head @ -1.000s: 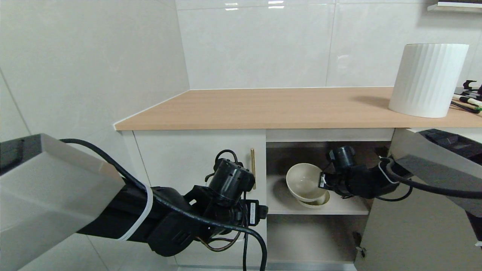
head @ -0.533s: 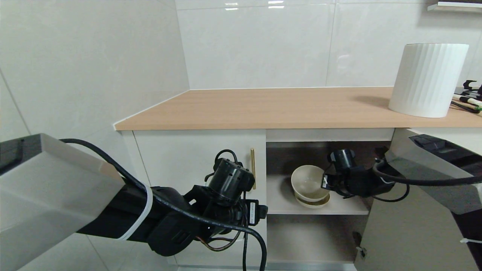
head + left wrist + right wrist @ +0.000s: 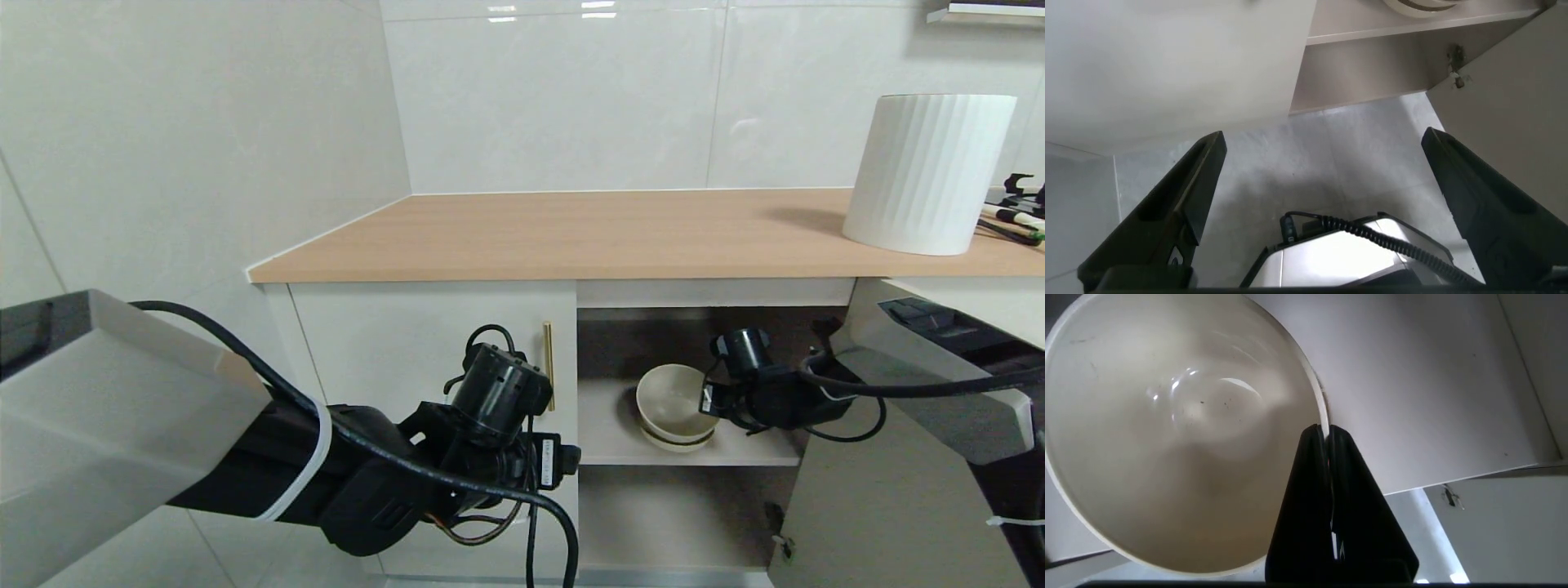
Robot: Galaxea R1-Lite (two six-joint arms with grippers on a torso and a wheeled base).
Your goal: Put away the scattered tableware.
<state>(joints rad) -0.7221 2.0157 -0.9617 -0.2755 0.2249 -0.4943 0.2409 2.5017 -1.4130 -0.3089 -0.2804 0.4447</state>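
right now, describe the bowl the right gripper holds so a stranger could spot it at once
Under the wooden countertop, look into the open cabinet, on its upper shelf. The cream bowl there is tilted, its rim pinched by the right gripper. Unlike the dish lying level beneath it, it is tipped and gripped.

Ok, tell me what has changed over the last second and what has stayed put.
The right gripper, jaws shut on the bowl rim, carried it slightly right and farther into the cabinet, lowering it toward the dish on the shelf. Nothing was grasped or released. The left gripper, jaws open, the dish and the white ribbed container on the counter stayed put.
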